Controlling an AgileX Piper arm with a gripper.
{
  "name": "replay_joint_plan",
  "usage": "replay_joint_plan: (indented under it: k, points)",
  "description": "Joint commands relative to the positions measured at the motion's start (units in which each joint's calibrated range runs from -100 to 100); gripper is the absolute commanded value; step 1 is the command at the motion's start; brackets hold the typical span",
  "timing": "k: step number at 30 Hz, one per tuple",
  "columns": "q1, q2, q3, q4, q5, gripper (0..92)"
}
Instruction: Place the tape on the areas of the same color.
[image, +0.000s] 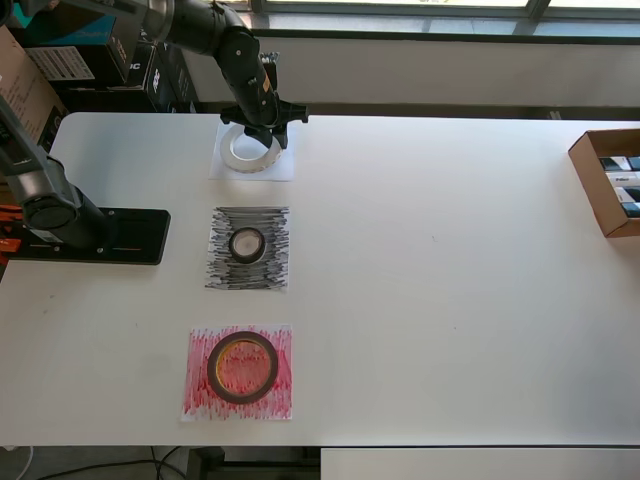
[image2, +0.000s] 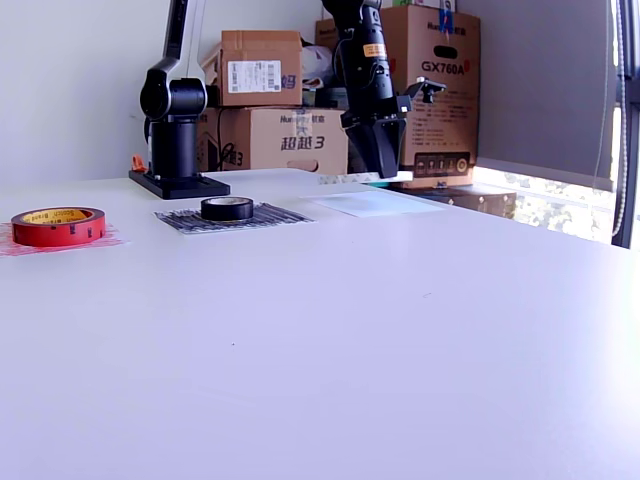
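— What kind of room is this?

— A robotics lab or test room set up in an office-type space. A black jointed robot arm (image2: 176, 100) is bolted on a flat black base plate (image: 110, 236) at the overhead view's left edge of a wide plain white table (image: 450, 300).

— What else says so?

— Brown cardboard shipping boxes (image2: 262, 68) are stacked behind the table's far edge, one printed "GX760A" (image2: 445, 70). An open brown cardboard box of small parts (image: 612, 182) sits at the overhead view's right edge. A long window (image: 400, 8) runs along the wall.
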Motion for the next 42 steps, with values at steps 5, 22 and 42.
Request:
replay_joint_plan:
  k: [5,22,42]
  points:
    - [0.1,1.3,0.3,0.4,0.2,0.2]
    - [0.1,2.8,0.3,-7.1,3.4,0.3]
    - [-0.3,3.4,1.1,-7.1,4.3,37.9]
